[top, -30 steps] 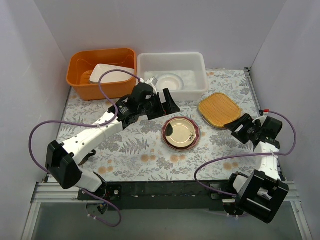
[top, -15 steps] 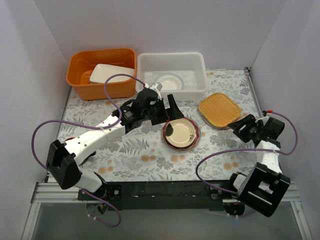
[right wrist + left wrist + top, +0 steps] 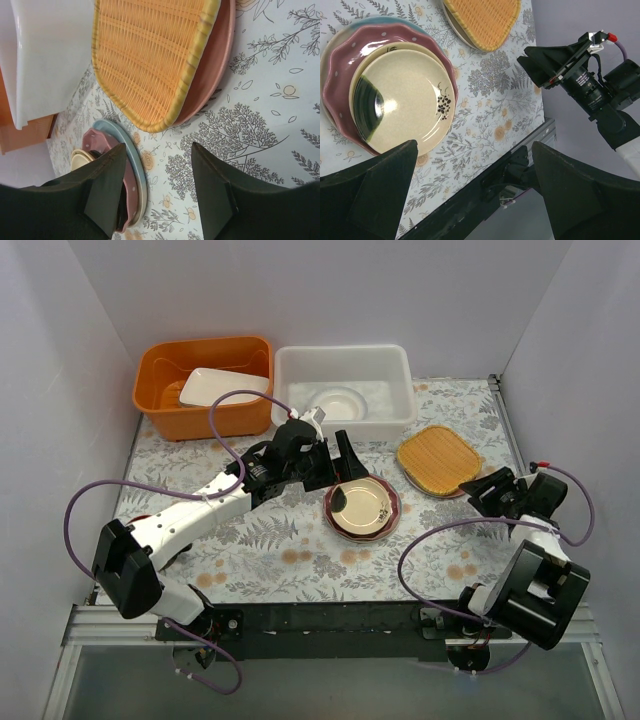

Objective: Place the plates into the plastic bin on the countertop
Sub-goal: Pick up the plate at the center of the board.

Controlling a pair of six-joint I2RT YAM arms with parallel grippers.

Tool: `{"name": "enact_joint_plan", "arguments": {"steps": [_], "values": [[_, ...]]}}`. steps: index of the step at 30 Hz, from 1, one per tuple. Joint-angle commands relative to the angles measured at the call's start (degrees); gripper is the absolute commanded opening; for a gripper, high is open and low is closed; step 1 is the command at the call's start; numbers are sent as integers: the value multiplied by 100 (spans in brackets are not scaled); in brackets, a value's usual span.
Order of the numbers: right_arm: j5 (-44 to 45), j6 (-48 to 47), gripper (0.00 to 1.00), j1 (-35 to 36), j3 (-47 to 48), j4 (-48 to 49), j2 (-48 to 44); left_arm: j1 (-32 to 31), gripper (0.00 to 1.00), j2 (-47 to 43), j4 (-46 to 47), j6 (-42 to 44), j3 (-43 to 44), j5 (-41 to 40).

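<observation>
Two robot arms, bolted at the near edge of the fern-printed countertop (image 3: 270,540), extend over a scatter of plates. Nearest the bases, close to the middle of the surface, sits a stack of plates (image 3: 362,508). A cream plate (image 3: 400,100) with a dark green smear and a small black mark lies on top. Under it is a dusky pink dotted plate (image 3: 337,80), and under that a plate with a light-blue rim (image 3: 127,150). To the right, the right gripper (image 3: 159,160) hangs low over the countertop. Its fingers are parted with nothing between them, and they point at the near-right corner of the orange woven plate (image 3: 440,460) just ahead. That squarish plate rests on a pink-edged plate (image 3: 220,60) at the right of the table, well apart from the stack. The left gripper (image 3: 475,150) is poised just beyond and to the left of the stack, its fingers spread wide and holding nothing. It is well above the stack's rim, not touching it. Against the far wall stands the plastic bin (image 3: 392,370), white and translucent, with what appears to be one pale round plate (image 3: 335,402) lying flat on its floor. Beside it on the left is an orange tub (image 3: 160,410), with a white rectangular dish (image 3: 220,385) propped at a tilt inside. None of the plates on the countertop is in the bin.
</observation>
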Motion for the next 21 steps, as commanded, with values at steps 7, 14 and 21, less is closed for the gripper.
{"name": "enact_joint_plan", "arguments": {"steps": [7,14,21], "values": [[-155,421,61,-34,208,962,812,-32,98,66,163,115,78,167],[-208,421,61,-26,366,1067,1112,-32,98,251,128,168,166,290],[-261,517,60,9,577,1208,1454,-32,98,295,119,168,139,290]]}}
